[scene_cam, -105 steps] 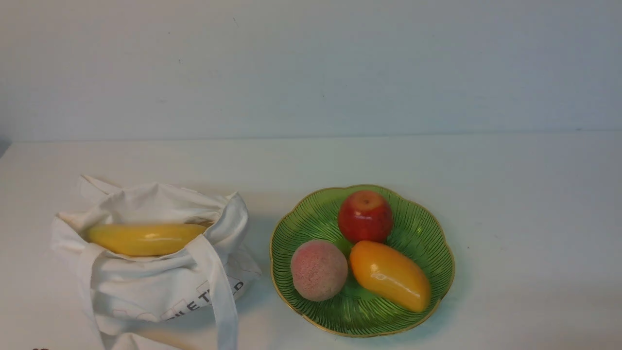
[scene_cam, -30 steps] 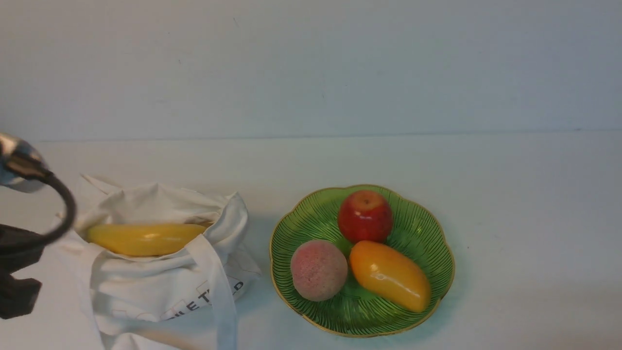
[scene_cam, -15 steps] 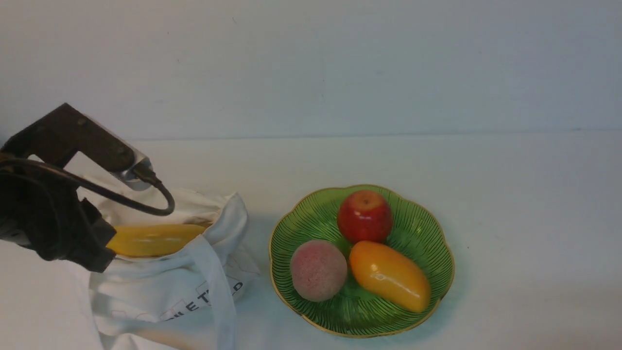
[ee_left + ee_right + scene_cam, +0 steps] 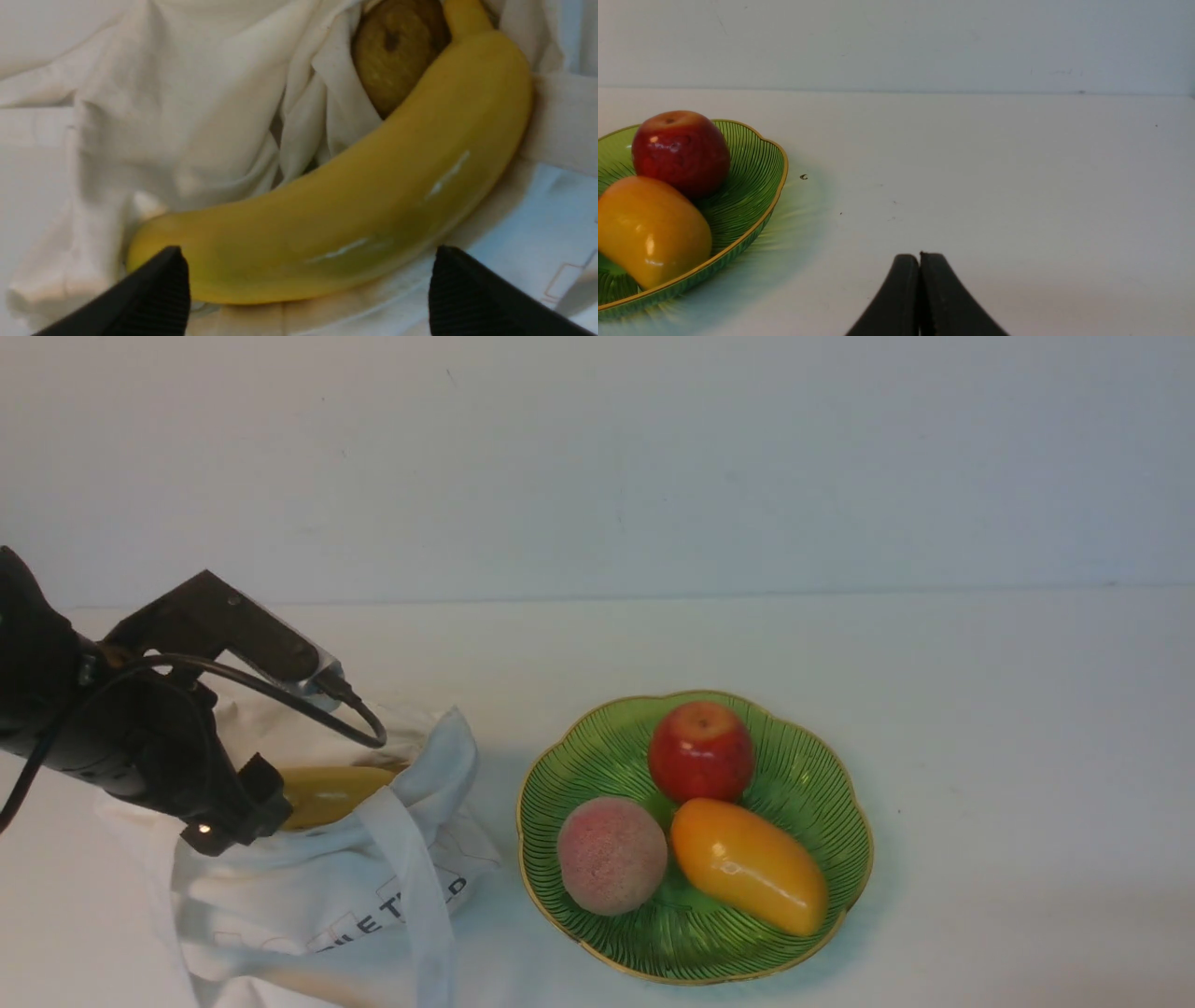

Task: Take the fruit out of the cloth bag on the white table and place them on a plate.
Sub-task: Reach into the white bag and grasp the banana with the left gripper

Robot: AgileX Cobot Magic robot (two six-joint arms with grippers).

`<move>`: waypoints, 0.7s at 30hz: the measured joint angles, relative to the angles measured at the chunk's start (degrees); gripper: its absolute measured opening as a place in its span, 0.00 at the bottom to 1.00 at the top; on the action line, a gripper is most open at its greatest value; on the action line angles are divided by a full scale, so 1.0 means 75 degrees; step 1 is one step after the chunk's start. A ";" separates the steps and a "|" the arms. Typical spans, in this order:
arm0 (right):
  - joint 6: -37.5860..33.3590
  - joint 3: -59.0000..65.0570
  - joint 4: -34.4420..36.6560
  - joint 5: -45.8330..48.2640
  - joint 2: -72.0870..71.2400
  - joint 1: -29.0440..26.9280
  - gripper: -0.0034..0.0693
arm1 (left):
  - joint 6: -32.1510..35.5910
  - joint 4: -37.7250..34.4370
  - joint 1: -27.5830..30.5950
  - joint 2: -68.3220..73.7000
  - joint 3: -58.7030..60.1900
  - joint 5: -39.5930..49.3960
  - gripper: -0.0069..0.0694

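The cloth bag (image 4: 308,896) slumps on the white table (image 4: 980,709) at the front left, mouth open. A long yellow banana (image 4: 331,793) lies in its mouth, and the left wrist view shows a dull-yellow roundish fruit (image 4: 392,70) tucked behind the banana (image 4: 355,214) among the bag's folds (image 4: 163,116). My left gripper (image 4: 238,817) hangs over the bag's left side, open. Its fingers straddle the banana's lower half without touching it (image 4: 308,261). The green plate (image 4: 822,775) sits right of the bag. My right gripper (image 4: 919,256) is shut and empty, low over bare table beside the plate (image 4: 752,163).
On the plate lie a red apple (image 4: 702,751), a fuzzy pink peach (image 4: 612,854) and an orange-yellow mango (image 4: 749,865). A bag strap (image 4: 420,905) hangs down the bag's front. A pale wall (image 4: 597,467) closes the table's far edge.
My left arm has come in from the left edge and moved right over the bag, covering the banana's left end. Its jaws have gone from shut to wide open.
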 joint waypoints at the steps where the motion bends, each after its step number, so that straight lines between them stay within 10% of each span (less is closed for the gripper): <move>1: 0.0000 0.0000 0.0000 0.0000 0.0000 0.0000 0.03 | 0.0000 0.0047 0.0000 0.0013 0.0000 -0.0094 0.91; 21: 0.0000 0.0000 0.0000 0.0000 0.0000 0.0000 0.03 | -0.0178 0.2025 -0.0796 0.0291 -0.0009 -0.0469 0.85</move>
